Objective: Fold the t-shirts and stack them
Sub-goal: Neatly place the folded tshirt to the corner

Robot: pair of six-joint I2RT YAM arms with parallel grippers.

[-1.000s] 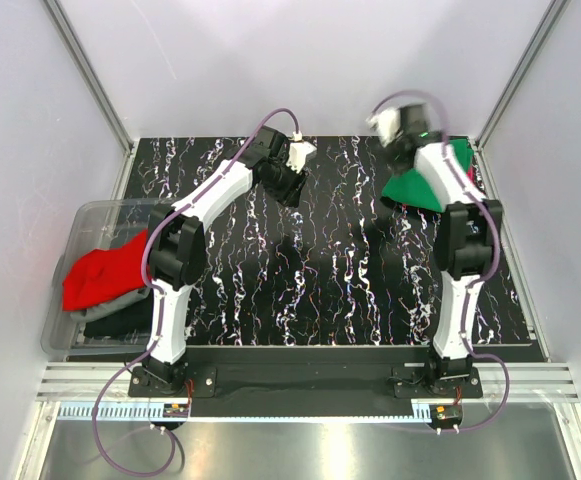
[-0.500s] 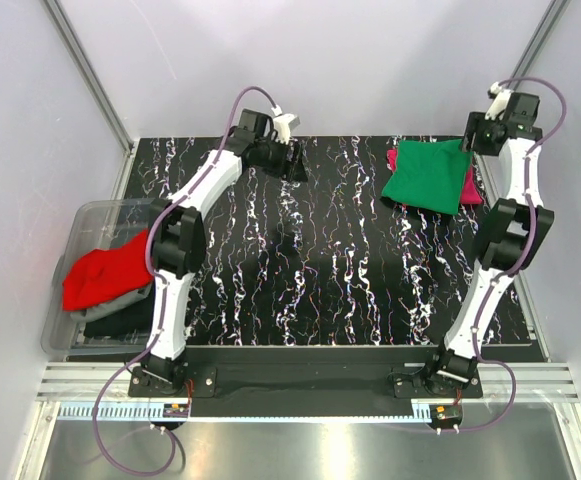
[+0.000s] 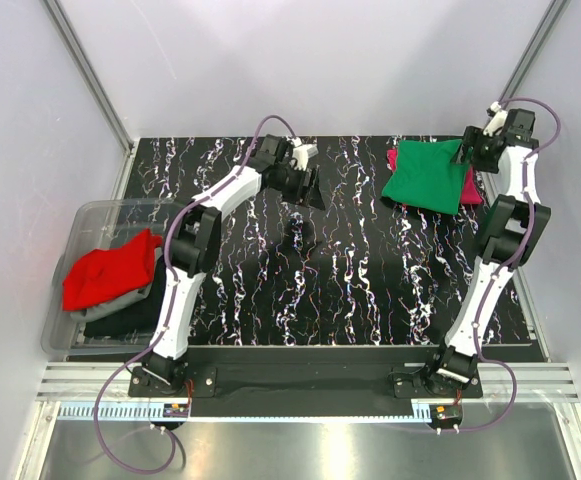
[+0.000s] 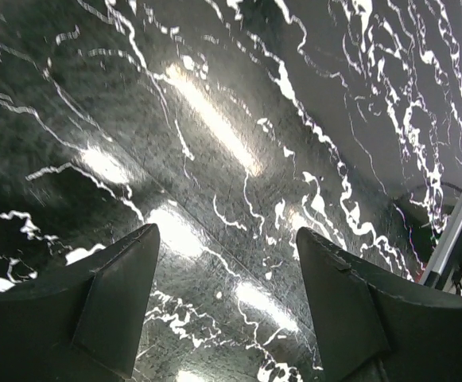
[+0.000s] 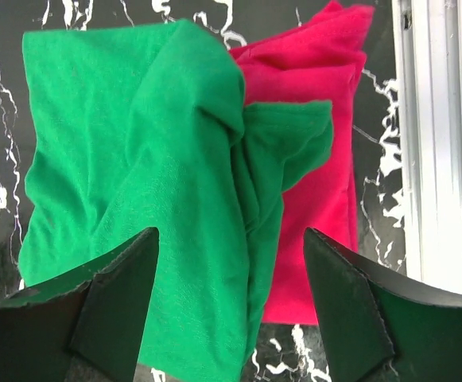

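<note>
Both jaws stand spread and empty: left jaws over bare counter [image 4: 215, 119], right jaws above the green t-shirt [image 5: 135, 199], which lies folded on the pink t-shirt [image 5: 318, 159] at far right. Two look stacked. The red t-shirt [image 3: 110, 272] and darker shirts [image 3: 120, 318] wait in the left bin [image 3: 95, 220].

The magenta-pink shirt [image 5: 318, 183] is largely covered by the green shirt [image 5: 135, 199] lying on it. In the bin [image 3: 85, 215], the black shirt [image 3: 110, 322] is mostly hidden under the red shirt [image 3: 110, 275] and the grey shirt [image 3: 140, 292].
</note>
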